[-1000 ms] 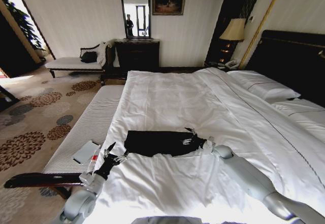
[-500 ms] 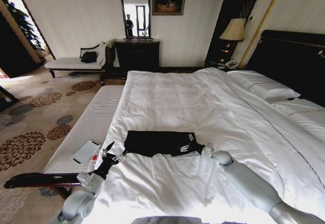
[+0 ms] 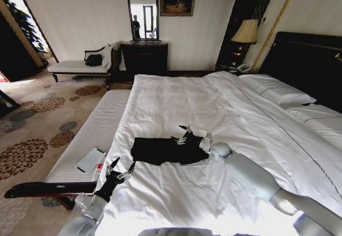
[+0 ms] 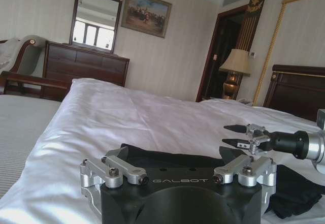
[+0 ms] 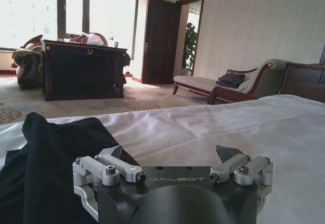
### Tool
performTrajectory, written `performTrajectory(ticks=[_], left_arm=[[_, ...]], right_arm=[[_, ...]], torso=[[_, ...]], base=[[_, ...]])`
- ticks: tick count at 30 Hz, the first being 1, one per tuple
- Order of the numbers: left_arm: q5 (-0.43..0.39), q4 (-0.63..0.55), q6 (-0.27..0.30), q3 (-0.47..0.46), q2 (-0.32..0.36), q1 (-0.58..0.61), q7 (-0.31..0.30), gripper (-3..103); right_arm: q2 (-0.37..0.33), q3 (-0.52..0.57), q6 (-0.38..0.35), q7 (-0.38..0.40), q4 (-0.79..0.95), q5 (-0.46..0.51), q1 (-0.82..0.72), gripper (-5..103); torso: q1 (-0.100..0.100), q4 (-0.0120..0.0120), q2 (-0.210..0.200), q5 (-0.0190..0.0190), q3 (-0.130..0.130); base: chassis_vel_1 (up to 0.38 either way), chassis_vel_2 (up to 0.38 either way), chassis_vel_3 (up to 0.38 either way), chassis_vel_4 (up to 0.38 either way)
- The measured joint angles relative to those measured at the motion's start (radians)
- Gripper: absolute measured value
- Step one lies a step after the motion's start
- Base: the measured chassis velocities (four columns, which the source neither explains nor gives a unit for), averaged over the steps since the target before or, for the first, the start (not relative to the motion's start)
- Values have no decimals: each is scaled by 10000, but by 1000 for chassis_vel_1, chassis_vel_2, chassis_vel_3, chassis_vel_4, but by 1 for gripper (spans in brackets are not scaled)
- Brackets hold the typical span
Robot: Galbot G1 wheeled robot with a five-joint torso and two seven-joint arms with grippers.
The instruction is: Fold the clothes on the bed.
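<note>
The clothes, one black T-shirt (image 3: 160,150), lie folded into a long strip across the near part of the bed (image 3: 176,97). My right gripper (image 3: 180,134) hovers open just above the strip's right half, holding nothing. The left wrist view shows that gripper (image 4: 227,135) in the air over the shirt (image 4: 294,188). In the right wrist view the right gripper (image 5: 171,152) is open, with black fabric (image 5: 51,163) beside and below it. My left gripper (image 3: 122,166) is open near the bed's left edge, short of the strip's left end; the left wrist view shows it (image 4: 174,153) open too.
A white-cushioned bench (image 3: 91,134) runs along the bed's left side with a small flat item (image 3: 90,160) on it. Pillows (image 3: 278,91) and the dark headboard (image 3: 310,65) are at the right. A dresser (image 3: 144,56) stands at the far wall.
My right gripper has lifted off the shirt's right end and moved left and farther over the strip. The left gripper has drawn back a little toward the bed's near edge.
</note>
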Motion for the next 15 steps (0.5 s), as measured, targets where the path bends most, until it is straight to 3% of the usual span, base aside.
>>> performTrajectory(ticks=[6, 15], left_arm=[[-142, -318, -58, -367, -69, 341, 73, 100], [-384, -654, -38, -574, 43, 398, 69, 100]], right_arm=[[505, -443, 98, -129, -749, -421, 113, 100], [465, -798, 293, -239, -462, -1068, -252, 100]], torso=[[1, -3, 0, 1, 0], [1, -2, 0, 1, 0]], base=[[0, 0, 0, 0], [0, 0, 0, 0]])
